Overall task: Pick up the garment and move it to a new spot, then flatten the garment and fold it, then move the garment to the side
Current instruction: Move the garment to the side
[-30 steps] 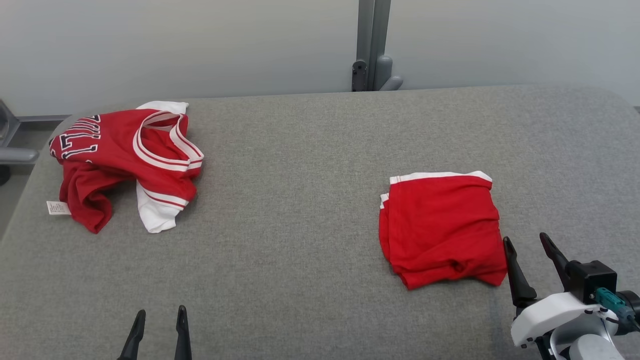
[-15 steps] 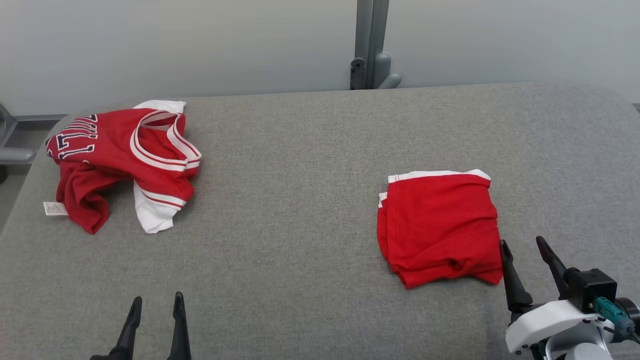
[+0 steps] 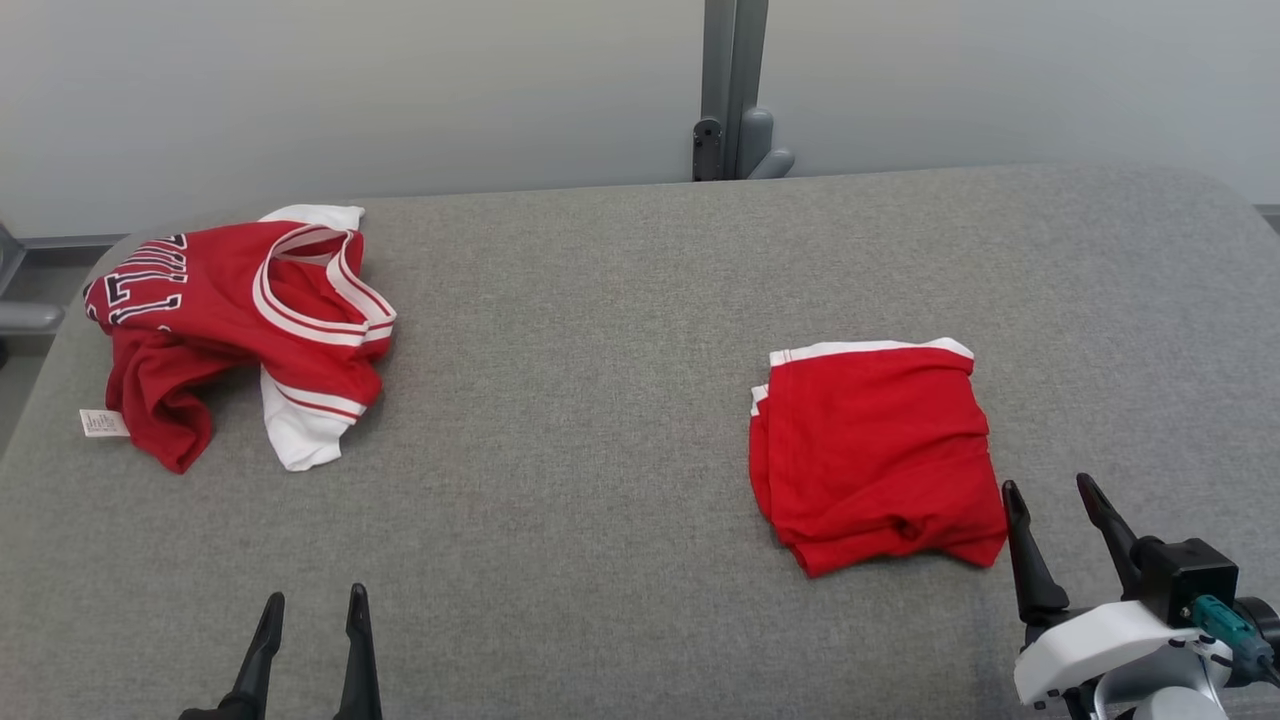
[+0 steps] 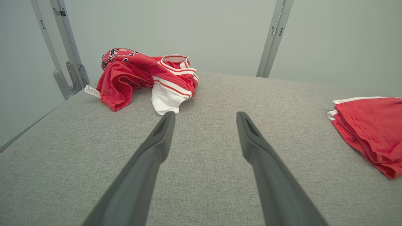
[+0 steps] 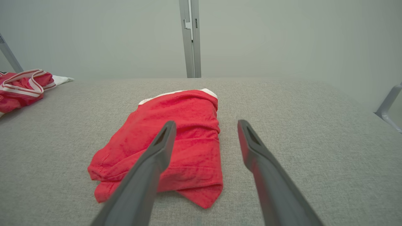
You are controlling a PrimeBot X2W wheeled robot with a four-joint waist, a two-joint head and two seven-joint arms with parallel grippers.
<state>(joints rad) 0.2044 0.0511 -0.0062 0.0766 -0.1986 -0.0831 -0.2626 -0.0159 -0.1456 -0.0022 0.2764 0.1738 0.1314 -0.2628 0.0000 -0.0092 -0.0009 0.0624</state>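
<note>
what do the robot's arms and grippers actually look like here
The left gripper and right gripper each have two long dark grey fingers that taper to narrow tips, with a slot-like recess near each tip. Behind the right gripper sit a rounded glossy white wrist housing, a black boxy block and a small teal connector.

Open table [image 3: 580, 400] between jersey [image 3: 230, 300] and folded garment [image 3: 875, 450]

**Both grippers spread, nothing held**

My left gripper [image 3: 315, 598] sits low on my left, its two dark fingers parted and pointing ahead, empty. My right gripper [image 3: 1048, 488] is parted too, fingers leaning slightly left above its white wrist [image 3: 1100, 635].
</note>
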